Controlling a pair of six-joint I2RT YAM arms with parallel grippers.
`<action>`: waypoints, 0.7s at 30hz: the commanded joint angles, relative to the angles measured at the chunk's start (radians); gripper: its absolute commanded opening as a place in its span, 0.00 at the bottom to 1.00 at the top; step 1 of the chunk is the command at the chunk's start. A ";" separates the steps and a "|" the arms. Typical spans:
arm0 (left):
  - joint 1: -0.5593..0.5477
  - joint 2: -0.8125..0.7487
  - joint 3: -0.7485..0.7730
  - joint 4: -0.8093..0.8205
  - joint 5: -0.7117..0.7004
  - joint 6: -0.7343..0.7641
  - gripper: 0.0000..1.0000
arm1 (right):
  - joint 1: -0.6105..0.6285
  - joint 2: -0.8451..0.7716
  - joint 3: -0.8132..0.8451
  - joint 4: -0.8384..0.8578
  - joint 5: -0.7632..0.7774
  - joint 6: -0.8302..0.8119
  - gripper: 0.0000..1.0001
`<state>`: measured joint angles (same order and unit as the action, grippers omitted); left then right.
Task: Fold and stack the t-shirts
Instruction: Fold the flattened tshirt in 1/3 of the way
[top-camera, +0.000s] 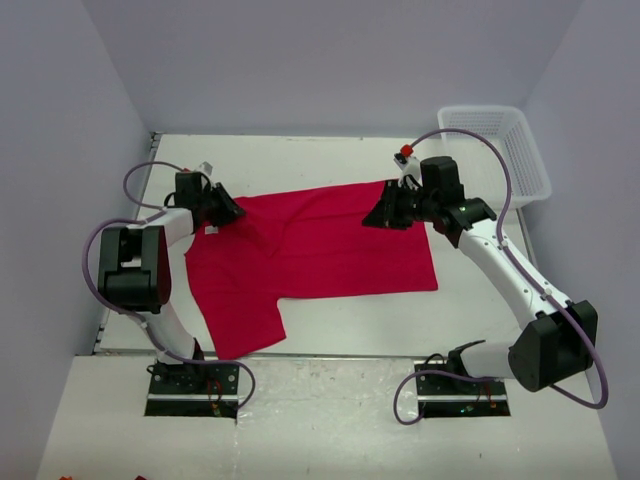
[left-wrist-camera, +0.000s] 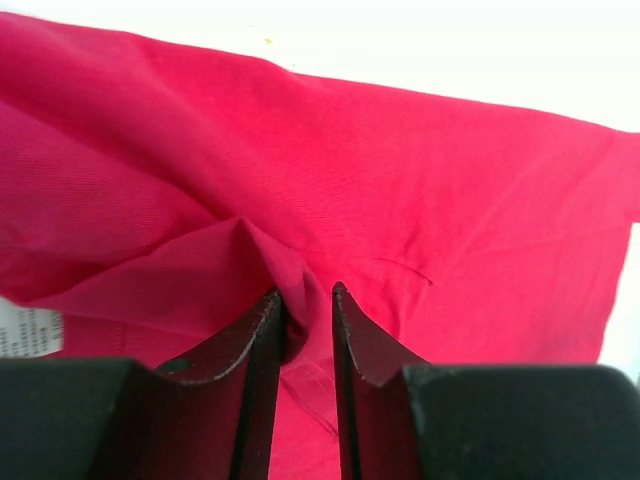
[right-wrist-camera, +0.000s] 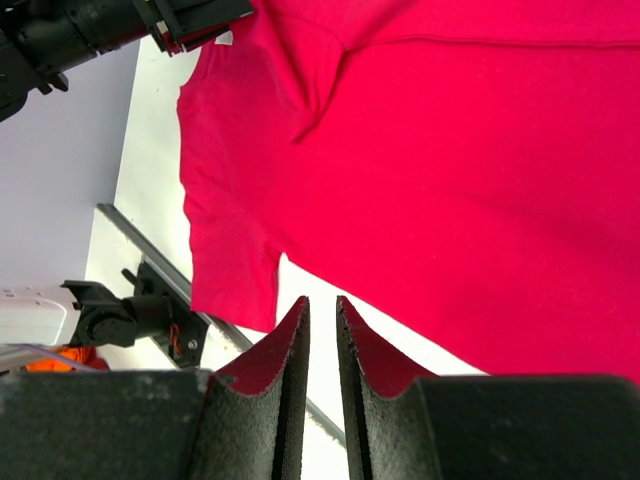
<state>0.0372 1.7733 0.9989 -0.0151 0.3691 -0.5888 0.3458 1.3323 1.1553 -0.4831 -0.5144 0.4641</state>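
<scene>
One bright red t-shirt (top-camera: 310, 255) lies spread on the white table, with a sleeve hanging toward the near left. My left gripper (top-camera: 228, 212) is at its far left corner. In the left wrist view the gripper (left-wrist-camera: 305, 290) is part open around a raised fold of the red t-shirt (left-wrist-camera: 400, 170), and a white label (left-wrist-camera: 25, 330) shows at the left edge. My right gripper (top-camera: 378, 217) hovers over the shirt's far right edge. In the right wrist view the gripper (right-wrist-camera: 320, 300) has its jaws nearly together with only white table between them, and the shirt (right-wrist-camera: 450, 180) lies beyond.
A white mesh basket (top-camera: 510, 150) stands at the far right corner. Grey walls enclose the table on three sides. The metal rail (right-wrist-camera: 150, 270) runs along the table's near edge, by the left arm's base (right-wrist-camera: 120, 315).
</scene>
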 joint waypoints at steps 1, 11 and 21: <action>0.000 -0.026 -0.014 0.078 0.091 -0.035 0.27 | 0.002 -0.019 0.009 0.032 0.002 0.010 0.18; -0.055 -0.002 0.055 0.078 0.166 -0.068 0.32 | 0.004 -0.010 -0.003 0.052 -0.013 0.024 0.18; -0.120 0.075 0.148 0.119 0.238 -0.100 0.34 | 0.005 -0.018 -0.003 0.041 -0.004 0.016 0.18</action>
<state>-0.0887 1.8488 1.1091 0.0551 0.5587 -0.6693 0.3470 1.3323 1.1534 -0.4622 -0.5159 0.4786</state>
